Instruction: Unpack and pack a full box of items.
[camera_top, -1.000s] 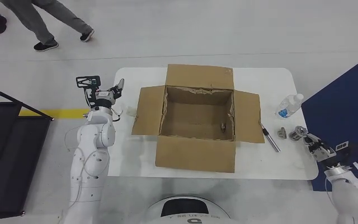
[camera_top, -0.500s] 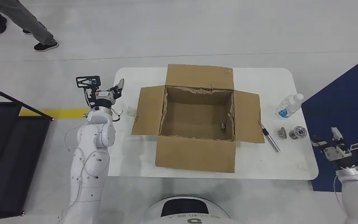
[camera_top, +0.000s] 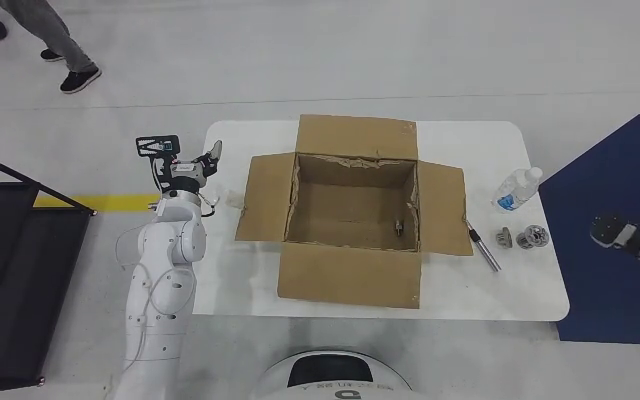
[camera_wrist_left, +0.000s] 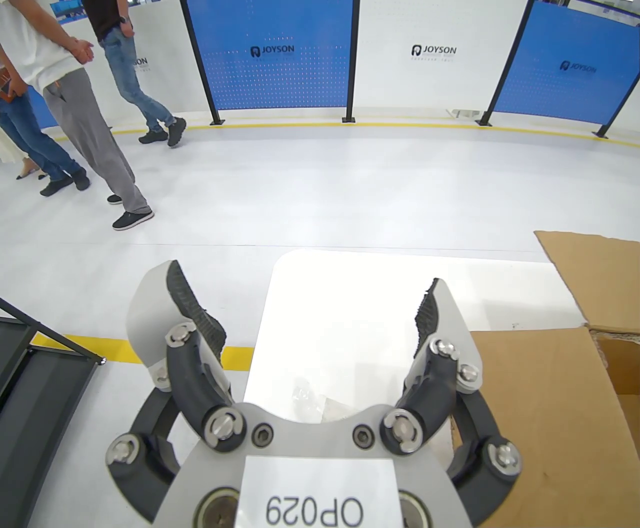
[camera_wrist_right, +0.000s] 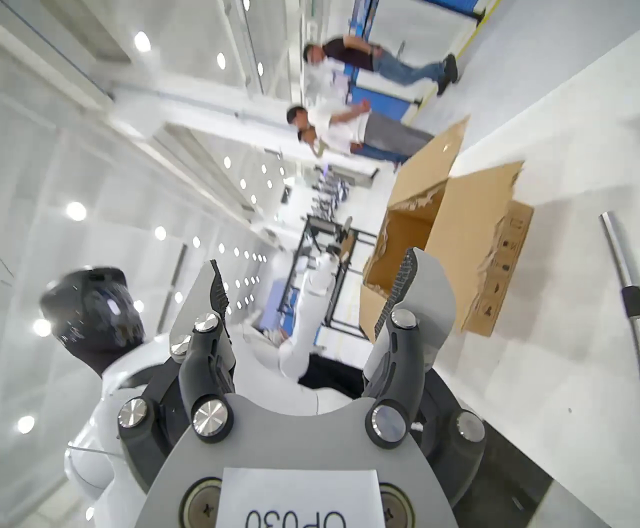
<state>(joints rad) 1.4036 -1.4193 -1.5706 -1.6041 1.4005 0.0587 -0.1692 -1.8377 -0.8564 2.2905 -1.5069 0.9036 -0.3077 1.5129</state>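
The left gripper (camera_wrist_left: 304, 280) hangs wide open and empty over the left edge of the counter (camera_top: 240, 275). Beside it, mid-counter, stands the open cardboard box (camera_top: 348, 278) with one small metal part (camera_top: 402, 226) inside. Right of the box lie a rod-like tool (camera_top: 482, 245), metal fittings (camera_top: 533, 237) and a water bottle (camera_top: 518, 188), and beyond the counter's edge the right gripper (camera_wrist_right: 311, 260) is spread open, holding nothing.

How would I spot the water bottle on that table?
Start at the big open cardboard box in the middle of the white table. On the robot's right of it, near the table's edge, is the water bottle: clear plastic with a blue label, unlike the small grey metal parts and silver rod nearby.
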